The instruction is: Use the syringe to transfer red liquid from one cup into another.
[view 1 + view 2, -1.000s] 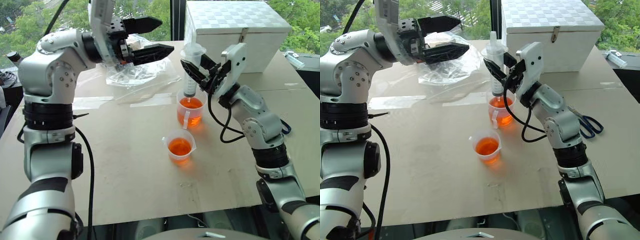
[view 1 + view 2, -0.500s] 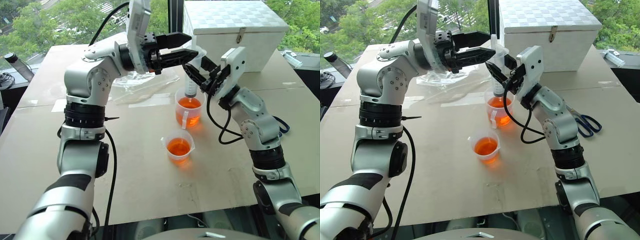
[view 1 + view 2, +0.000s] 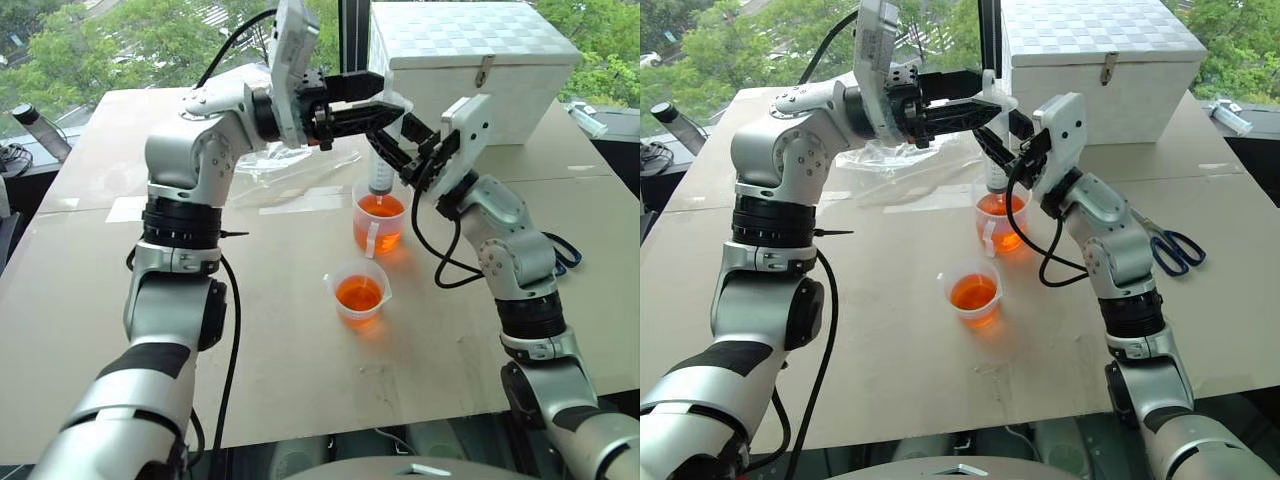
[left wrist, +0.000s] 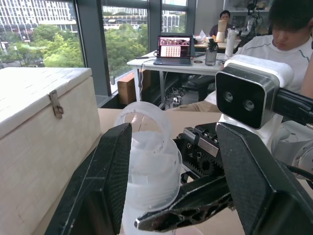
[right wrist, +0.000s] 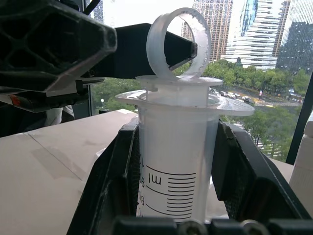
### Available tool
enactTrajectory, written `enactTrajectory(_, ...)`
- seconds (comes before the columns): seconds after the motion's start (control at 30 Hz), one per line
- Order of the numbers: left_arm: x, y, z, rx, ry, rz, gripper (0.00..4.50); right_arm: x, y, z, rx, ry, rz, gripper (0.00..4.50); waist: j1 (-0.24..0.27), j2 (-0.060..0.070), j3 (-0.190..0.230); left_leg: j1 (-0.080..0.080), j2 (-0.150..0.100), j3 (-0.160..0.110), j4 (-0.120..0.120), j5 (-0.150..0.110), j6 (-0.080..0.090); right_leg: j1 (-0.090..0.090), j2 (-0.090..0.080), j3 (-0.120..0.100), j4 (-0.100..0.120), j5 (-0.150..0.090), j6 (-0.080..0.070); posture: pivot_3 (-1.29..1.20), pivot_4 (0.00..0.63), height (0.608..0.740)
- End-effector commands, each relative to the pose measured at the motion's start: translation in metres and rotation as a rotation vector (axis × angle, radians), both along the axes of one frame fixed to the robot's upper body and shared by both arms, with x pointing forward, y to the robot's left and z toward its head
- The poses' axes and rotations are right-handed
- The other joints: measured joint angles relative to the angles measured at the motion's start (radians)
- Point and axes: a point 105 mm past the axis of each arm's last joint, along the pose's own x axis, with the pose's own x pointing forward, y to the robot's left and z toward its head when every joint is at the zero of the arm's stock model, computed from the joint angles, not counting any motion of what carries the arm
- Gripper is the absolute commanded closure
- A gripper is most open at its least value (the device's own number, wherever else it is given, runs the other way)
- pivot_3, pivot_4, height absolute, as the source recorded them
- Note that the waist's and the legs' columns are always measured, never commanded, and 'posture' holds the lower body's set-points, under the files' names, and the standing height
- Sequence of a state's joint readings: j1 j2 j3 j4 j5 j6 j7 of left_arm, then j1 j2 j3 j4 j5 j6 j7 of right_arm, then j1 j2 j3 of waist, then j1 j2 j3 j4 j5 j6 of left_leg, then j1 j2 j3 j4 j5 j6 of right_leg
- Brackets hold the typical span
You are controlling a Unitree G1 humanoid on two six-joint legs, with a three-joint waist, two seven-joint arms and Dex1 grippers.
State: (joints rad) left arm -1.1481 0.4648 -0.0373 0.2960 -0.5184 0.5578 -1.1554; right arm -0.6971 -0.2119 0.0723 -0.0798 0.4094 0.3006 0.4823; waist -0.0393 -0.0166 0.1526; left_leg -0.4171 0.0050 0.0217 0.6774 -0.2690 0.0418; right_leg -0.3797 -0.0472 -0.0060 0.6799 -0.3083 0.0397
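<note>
Clear plastic, scale-printed: the syringe point(image 5: 173, 156) stood upright at upper centre of the head views, its narrow tip down inside the taller cup point(image 3: 378, 222). The right gripper point(image 5: 171, 161) was clamped on the barrel, one black finger on each side just under the flange. Red liquid point(image 3: 380, 208) sat in that cup to roughly half its height, as far as you could judge.

The left gripper point(image 4: 168, 161) reached in level from the left of the frame, its fingers part-way open on either side of the plunger's ring top point(image 4: 144, 117). Whether the pads actually touched the plunger, you could not tell.

The plunger looked fully seated, ring close on the flange, and no red showed in the visible part of the barrel. Your reading: the draw had not yet started. Left to do, by that judgement: pull the plunger up, lift the syringe across, empty it into the smaller cup point(image 3: 360, 293).

That smaller cup stood just below the taller one, near frame centre, apart from it, and already held some orange-red liquid.

Writing: "ml" and graduation lines on the barrel; several digits beside them were partly turned out of sight round the barrel's edge, not fully readable. No brand seen.

Around it: a white box point(image 3: 470, 60) at upper right, a crumpled clear bag point(image 3: 890, 155) at upper left, blue-handled scissors point(image 3: 1175, 250) at right.
</note>
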Motion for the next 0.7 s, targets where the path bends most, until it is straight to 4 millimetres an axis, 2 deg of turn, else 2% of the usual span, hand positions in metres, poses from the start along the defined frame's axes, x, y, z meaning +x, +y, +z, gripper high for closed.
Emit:
enactTrajectory(0.03,0.000,-0.006,0.010,0.002,-0.049,-0.009,2.26,-0.008,0.001,0.006,-0.003,-0.042,0.028,2.93,0.000,0.000,0.000,0.000,0.000,0.000,0.000,0.000,0.000,0.000,0.000,0.000,0.000,0.000,0.000,0.00,0.150,0.740)
enactTrajectory(0.1,0.002,-0.007,0.009,-0.001,-0.048,-0.007,2.89,-0.009,0.001,0.003,-0.003,-0.028,0.032,2.93,0.000,0.000,0.000,0.000,0.000,0.000,0.000,0.000,0.000,0.000,0.000,0.000,0.000,0.000,0.000,0.00,0.150,0.740)
enactTrajectory(0.2,0.002,-0.010,0.007,-0.003,-0.047,-0.017,4.33,-0.009,0.001,0.001,-0.003,-0.017,0.030,2.93,-0.001,0.000,0.000,0.000,0.000,0.000,0.000,0.000,0.000,0.000,0.000,0.000,0.000,0.000,0.000,0.00,0.150,0.740)
enactTrajectory(0.23,0.002,-0.010,0.006,-0.002,-0.046,-0.018,4.46,-0.008,0.001,0.001,-0.004,-0.015,0.027,2.93,-0.001,0.000,0.000,0.000,0.000,0.000,0.000,0.000,0.000,0.000,0.000,0.000,0.000,0.000,0.000,0.00,0.150,0.740)
enactTrajectory(0.37,0.004,-0.010,0.006,-0.009,-0.050,-0.011,4.46,-0.006,-0.002,-0.001,-0.002,-0.004,0.015,2.93,-0.001,0.000,0.000,0.000,0.000,0.000,0.000,0.000,0.000,0.000,0.000,0.001,0.000,0.000,0.000,0.00,0.150,0.740)
enactTrajectory(0.7,0.007,-0.008,0.026,-0.086,-0.070,0.019,4.46,-0.006,-0.001,-0.011,-0.017,0.028,0.015,2.93,0.000,0.000,0.000,0.000,0.000,0.000,0.000,0.000,0.000,0.000,0.000,0.001,0.000,0.000,0.000,0.00,0.150,0.740)
